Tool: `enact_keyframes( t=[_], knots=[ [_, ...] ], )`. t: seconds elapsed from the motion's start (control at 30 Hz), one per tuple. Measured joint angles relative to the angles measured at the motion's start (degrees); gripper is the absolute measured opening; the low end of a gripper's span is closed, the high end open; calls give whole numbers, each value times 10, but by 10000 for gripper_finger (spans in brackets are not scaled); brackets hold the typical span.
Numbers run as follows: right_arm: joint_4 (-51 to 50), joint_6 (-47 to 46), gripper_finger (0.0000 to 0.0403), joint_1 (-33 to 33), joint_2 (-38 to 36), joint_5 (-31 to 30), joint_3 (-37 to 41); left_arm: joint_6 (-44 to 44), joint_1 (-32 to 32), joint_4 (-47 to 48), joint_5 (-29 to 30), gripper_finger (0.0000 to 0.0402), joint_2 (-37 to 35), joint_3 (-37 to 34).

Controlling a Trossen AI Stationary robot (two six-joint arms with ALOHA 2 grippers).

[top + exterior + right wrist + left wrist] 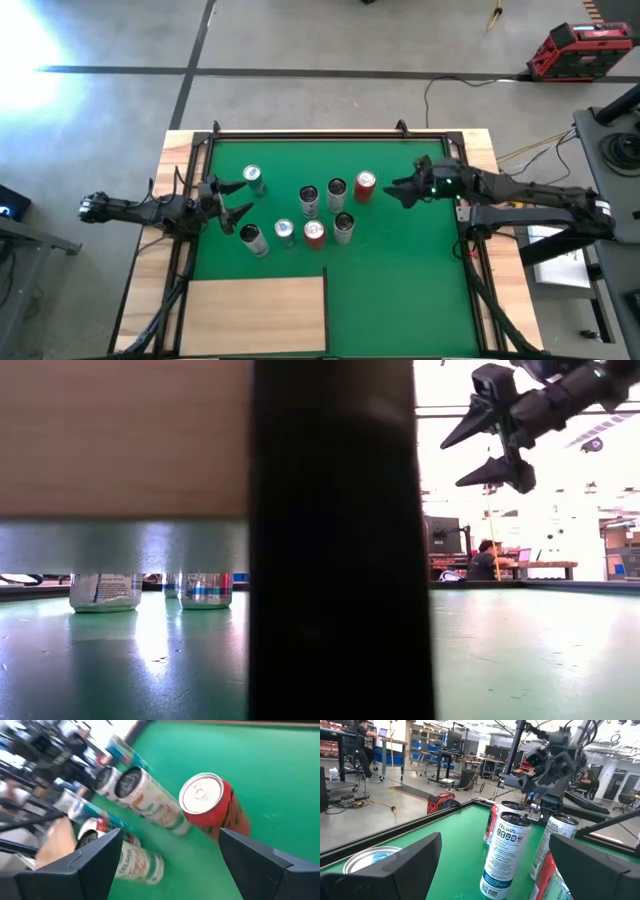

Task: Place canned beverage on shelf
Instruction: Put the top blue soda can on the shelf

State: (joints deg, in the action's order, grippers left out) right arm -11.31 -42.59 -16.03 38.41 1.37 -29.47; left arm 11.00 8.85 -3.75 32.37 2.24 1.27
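Red can (365,185) upright (untouched) — right pincer (400,189) spread, just beside

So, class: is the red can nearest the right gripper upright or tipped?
Upright: the red can shows its round lid from above, beside the open right gripper.

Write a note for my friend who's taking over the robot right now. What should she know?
Left gripper: jaws open, empty, beside the teal-top can.
Right gripper: jaws open, empty, next to the red can.
Eight cans stand upright on the green mat.
The shelf, at the near left corner, holds nothing.
Done: nothing yet. Left: grab a can, set it on the shelf.
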Motion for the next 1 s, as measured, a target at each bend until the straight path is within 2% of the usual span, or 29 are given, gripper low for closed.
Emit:
enact_keyframes(
  t=[0.13, 0.33, 0.67, 1.0],
  knots=[
    [103, 2, 318, 0, -66, 1, 88, 0, 0, 0, 0, 355, 0, 0],
    [193, 4, 318, 0, -145, 1, 182, 0, 0, 0, 0, 355, 0, 0],
    [198, 28, 318, 0, -233, 2, 241, 0, 0, 0, 0, 355, 0, 0],
    [227, 66, 318, 0, -290, 32, 287, 0, 0, 0, 0, 355, 0, 0]
  ],
)
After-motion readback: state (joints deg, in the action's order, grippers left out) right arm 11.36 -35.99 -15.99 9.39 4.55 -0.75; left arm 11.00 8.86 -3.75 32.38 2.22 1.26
